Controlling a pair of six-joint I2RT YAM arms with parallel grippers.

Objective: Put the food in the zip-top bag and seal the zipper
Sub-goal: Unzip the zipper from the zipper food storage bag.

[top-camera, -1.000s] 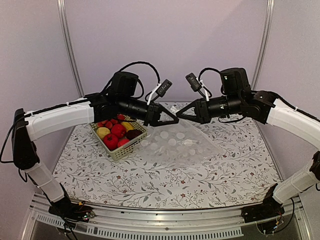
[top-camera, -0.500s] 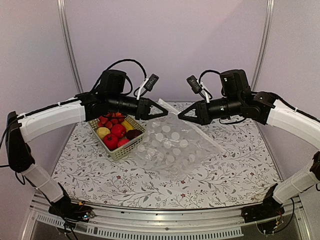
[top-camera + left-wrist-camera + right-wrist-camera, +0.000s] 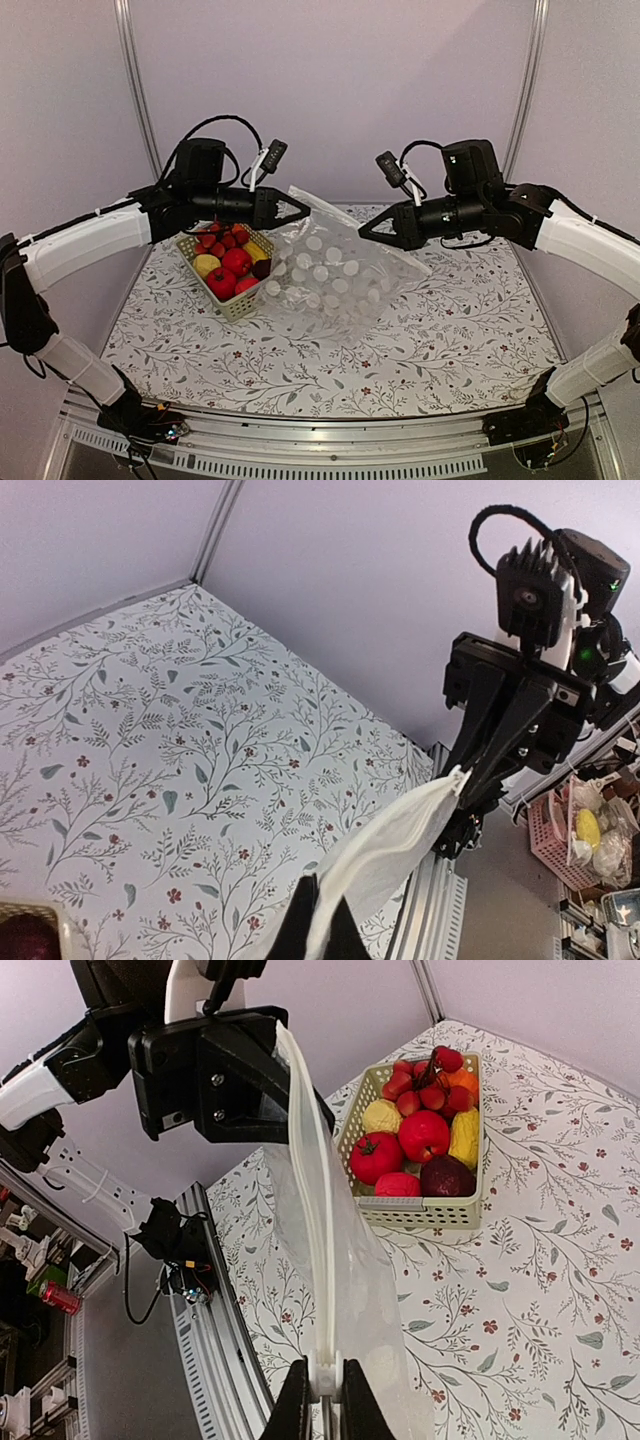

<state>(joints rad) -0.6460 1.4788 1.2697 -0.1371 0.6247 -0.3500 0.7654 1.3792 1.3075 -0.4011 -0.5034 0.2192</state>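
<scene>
The zip-top bag (image 3: pixel 325 275) hangs clear and crinkly between both grippers, its lower part resting on the table. My left gripper (image 3: pixel 303 210) is shut on one end of the bag's mouth edge (image 3: pixel 400 840). My right gripper (image 3: pixel 325 1400) is shut on the white slider partway along the zipper (image 3: pixel 322 1210). That whitish strip runs taut from one gripper to the other. The food (image 3: pixel 232 262), round red, yellow and one dark maroon fruit, lies in the pale green basket (image 3: pixel 232 305), left of the bag. In the right wrist view the fruits (image 3: pixel 425 1135) sit beyond the bag.
The floral tablecloth (image 3: pixel 440 330) covers the table. A metal rail (image 3: pixel 215 1290) runs along the near edge, with cables by the arm bases. Two slanted frame posts (image 3: pixel 135 90) stand at the back corners.
My left gripper has moved left and up with the bag's edge, away from the right gripper. The bag has shifted left and the zipper strip is stretched out.
</scene>
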